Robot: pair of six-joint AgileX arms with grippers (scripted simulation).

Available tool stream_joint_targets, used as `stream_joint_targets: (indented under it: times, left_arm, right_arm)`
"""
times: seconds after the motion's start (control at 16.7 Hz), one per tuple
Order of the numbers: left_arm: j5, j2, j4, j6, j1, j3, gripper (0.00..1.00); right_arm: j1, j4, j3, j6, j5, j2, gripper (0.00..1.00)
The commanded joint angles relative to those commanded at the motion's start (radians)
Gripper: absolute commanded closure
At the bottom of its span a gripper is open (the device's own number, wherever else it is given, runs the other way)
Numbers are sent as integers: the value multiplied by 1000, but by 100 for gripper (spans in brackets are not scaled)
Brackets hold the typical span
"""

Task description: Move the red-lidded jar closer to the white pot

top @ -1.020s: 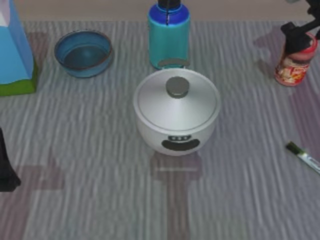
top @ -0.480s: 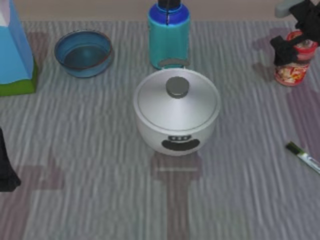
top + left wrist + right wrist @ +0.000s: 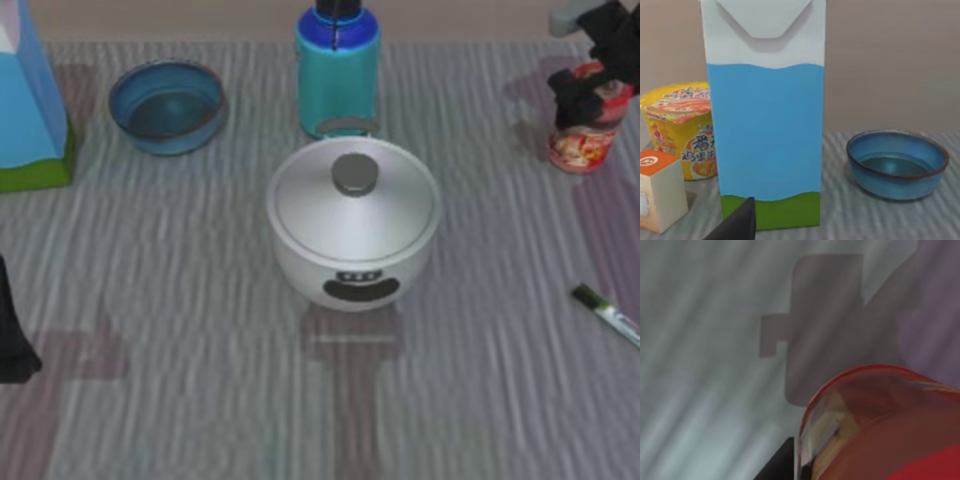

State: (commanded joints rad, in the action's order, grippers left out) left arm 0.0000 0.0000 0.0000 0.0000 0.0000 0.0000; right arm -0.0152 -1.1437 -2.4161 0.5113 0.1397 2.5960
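The red-lidded jar point(image 3: 582, 145) stands at the far right of the table, well away from the white pot point(image 3: 353, 222) in the middle. My right gripper point(image 3: 588, 95) comes down over the jar's lid and is shut on the jar. In the right wrist view the jar point(image 3: 880, 425) fills the near corner, with one dark fingertip point(image 3: 782, 462) pressed against its side. My left gripper point(image 3: 12, 345) is parked at the left edge, open and holding nothing; only one of its fingertips point(image 3: 742, 220) shows in the left wrist view.
A teal-and-blue bottle point(image 3: 337, 70) stands just behind the pot. A blue bowl point(image 3: 166, 105) and a blue-and-white carton point(image 3: 30, 100) are at the back left, with a noodle cup point(image 3: 677, 125) and small box point(image 3: 660, 190) beside the carton. A marker point(image 3: 607, 314) lies near the right edge.
My right gripper came down from above the jar's lid until its fingers were around the jar, then drew in against it. The jar, the pot and the left arm stayed in place.
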Motion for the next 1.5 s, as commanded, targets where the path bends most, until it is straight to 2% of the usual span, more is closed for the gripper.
stream_joint_targets:
  times: [0.42,1.08,1.5]
  left_arm:
    - [0,0,0,0,0,0,0]
    - [0,0,0,0,0,0,0]
    - [0,0,0,0,0,0,0]
  right_arm:
    - [0,0,0,0,0,0,98]
    - [2,0,15,-1,1,-17,100]
    - [-7,-9,316,-7,5,-333,100]
